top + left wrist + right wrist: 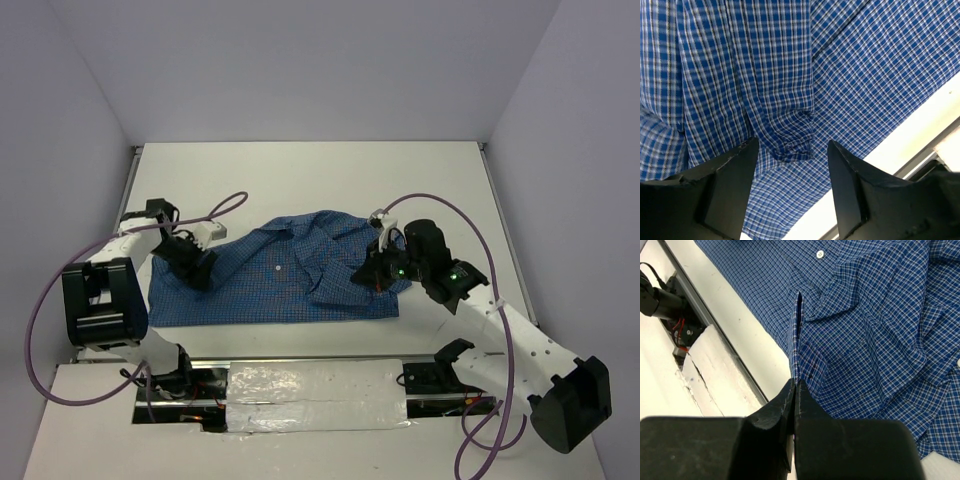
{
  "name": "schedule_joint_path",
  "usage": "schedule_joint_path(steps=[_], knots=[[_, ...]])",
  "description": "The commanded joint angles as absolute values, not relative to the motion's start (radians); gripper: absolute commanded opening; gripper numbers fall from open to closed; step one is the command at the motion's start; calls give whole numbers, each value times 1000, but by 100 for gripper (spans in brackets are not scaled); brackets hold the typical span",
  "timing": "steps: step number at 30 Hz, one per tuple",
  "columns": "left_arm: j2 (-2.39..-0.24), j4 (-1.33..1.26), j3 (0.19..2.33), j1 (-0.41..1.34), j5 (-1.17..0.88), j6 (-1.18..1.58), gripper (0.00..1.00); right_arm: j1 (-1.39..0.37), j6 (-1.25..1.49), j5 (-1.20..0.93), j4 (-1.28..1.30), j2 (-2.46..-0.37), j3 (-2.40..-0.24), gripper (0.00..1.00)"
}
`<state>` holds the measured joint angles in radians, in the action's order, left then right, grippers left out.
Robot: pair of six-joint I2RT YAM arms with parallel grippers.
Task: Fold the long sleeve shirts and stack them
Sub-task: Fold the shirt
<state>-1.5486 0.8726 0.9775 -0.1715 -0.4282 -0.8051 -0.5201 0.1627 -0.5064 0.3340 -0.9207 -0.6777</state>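
shirt (280, 275) spread on worktop (300, 175) between pincers, edge pinched in clenched right pincer (794, 387), bunched fold lying free under released left pincer (792, 145); risk: right pulls alone, unheld side drags, fold goes crooked.

we find the shirt (270, 290) spread across the middle of the table (300, 180), the left gripper (200, 277) over its left end and the right gripper (372, 284) raised above its right part.
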Motion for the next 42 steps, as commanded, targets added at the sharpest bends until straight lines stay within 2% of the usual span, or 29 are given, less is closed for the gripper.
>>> schedule_joint_path(steps=[1, 6, 9, 10, 11, 12, 13, 14, 18, 24, 26, 30, 34, 38, 42], knots=[[-1528, 861, 996, -166, -398, -726, 70, -529, 153, -489, 318, -908, -672, 0], [-1548, 836, 976, -158, -350, -715, 63, -529, 158, -480, 311, -894, -670, 0], [-1558, 813, 968, -150, -382, -696, 54, -529, 160, -480, 305, -902, -675, 0], [-1563, 810, 971, -143, -402, -693, 41, -529, 158, -477, 308, -907, -678, 0], [-1568, 801, 977, -141, -409, -683, 34, -529, 156, -476, 317, -913, -689, 0], [-1569, 798, 982, -141, -416, -678, 15, -529, 149, -471, 324, -923, -698, 0], [-1571, 798, 997, -140, -422, -672, 2, -529, 147, -447, 331, -930, -706, 0], [-1572, 796, 1006, -140, -420, -669, 0, -526, 146, -427, 345, -937, -733, 0], [-1594, 779, 1191, -144, -376, -670, 0, -457, 54, -368, 383, -1087, -927, 0], [-1738, 674, 1573, -183, -295, -637, 0, -296, 9, -354, 471, -1460, -1563, 0], [-1753, 634, 1606, -183, -284, -649, 0, -295, -29, -336, 469, -1564, -1658, 0], [-1753, 479, 1556, -190, -270, -683, 0, -281, -51, -302, 494, -1715, -1892, 0], [-1721, 297, 1453, -209, -279, -712, 0, -268, -29, -301, 477, -1808, -1996, 0], [-1690, 212, 1347, -238, -324, -747, 0, -265, -18, -298, 408, -1830, -2040, 0], [-1683, 179, 1338, -252, -336, -747, 0, -262, -23, -288, 402, -1883, -2164, 0]])
